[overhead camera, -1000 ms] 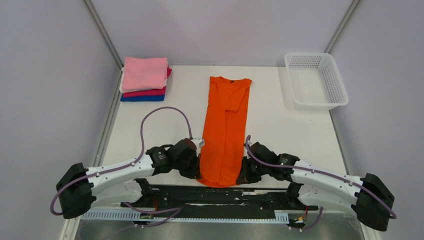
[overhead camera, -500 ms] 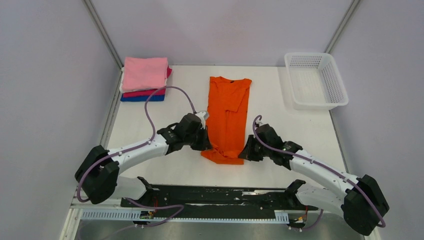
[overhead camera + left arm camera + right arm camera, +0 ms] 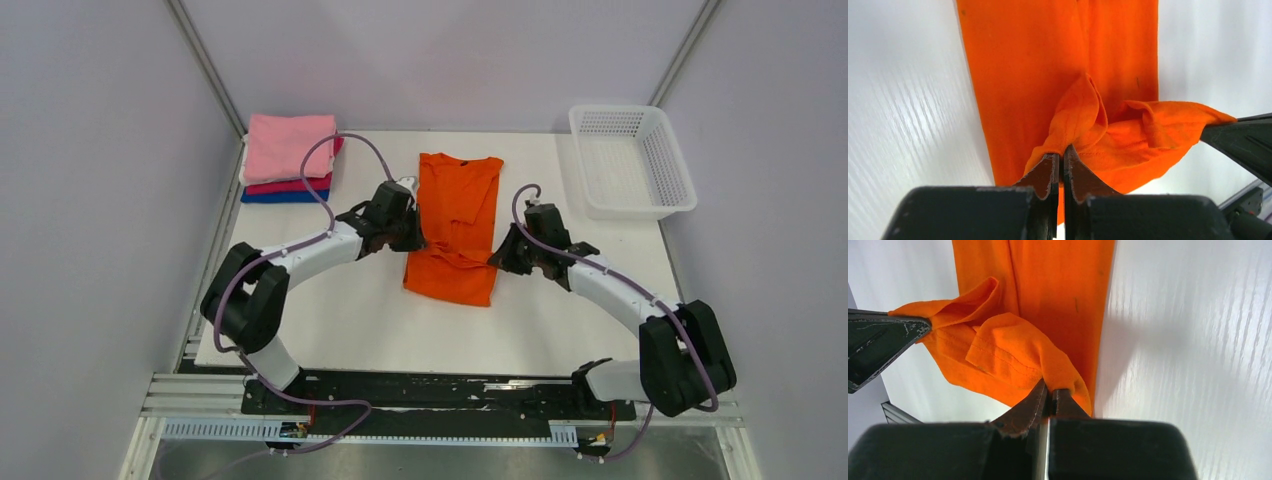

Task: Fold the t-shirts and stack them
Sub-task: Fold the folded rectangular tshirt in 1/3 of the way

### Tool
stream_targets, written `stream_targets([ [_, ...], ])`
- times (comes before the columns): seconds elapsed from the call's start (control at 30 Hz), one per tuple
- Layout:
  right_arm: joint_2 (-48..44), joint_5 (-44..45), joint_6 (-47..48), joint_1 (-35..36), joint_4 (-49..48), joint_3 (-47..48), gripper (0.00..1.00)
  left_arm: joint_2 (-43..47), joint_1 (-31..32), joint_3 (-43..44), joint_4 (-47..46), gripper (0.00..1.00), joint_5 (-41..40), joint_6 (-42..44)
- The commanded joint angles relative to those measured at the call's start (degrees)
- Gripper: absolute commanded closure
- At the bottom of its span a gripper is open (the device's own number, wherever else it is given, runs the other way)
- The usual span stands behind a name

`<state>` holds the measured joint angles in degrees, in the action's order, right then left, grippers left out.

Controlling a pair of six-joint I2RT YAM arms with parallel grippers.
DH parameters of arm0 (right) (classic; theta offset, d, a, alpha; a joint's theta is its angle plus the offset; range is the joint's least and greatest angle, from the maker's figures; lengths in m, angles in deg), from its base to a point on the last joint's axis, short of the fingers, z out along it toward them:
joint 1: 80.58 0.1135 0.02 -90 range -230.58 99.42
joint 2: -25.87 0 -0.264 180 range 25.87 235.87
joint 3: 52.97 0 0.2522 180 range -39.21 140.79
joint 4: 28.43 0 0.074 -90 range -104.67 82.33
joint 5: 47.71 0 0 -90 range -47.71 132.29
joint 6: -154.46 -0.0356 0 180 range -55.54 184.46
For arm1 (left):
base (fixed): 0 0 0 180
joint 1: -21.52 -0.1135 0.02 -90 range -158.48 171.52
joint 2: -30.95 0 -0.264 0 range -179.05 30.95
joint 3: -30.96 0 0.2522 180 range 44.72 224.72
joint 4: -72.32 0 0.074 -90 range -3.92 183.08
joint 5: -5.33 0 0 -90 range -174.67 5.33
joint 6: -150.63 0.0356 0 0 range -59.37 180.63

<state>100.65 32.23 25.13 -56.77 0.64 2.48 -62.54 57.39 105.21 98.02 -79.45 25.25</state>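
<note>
I see left jaws and right jaws each pinching the orange tee point(image 3: 460, 190) by its hem, seemingly lifted off the worktop point(image 3: 330, 310).

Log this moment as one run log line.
step: folding orange tee | left gripper: shut on hem corner | right gripper: shut on hem corner | hem: lifted over body

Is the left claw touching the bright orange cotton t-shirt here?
Touching. The left wrist view shows the left claw pinched shut on a bunched fold of the bright orange cotton t-shirt, with no gap visible.
</note>
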Motion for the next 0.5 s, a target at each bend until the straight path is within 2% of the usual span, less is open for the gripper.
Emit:
stream_targets([
  [0.0,3.98,-3.73,2.58,-2.74,-5.65,4.37,1.00,-3.51,-1.81,5.41,-0.90,1.00,-1.55,2.75],
  [0.3,12.17,-7.52,4.54,-6.71,-8.83,10.04,1.00,-7.71,-4.52,9.07,-0.67,1.00,-1.70,3.93],
  [0.4,15.19,-9.30,5.09,-7.79,-9.25,11.46,1.00,-9.61,-5.08,10.03,-1.43,0.97,-0.32,4.14],
  [0.47,17.15,-9.91,5.45,-8.26,-9.41,12.54,0.97,-10.80,-5.48,10.99,-1.78,0.91,0.56,4.41],
])
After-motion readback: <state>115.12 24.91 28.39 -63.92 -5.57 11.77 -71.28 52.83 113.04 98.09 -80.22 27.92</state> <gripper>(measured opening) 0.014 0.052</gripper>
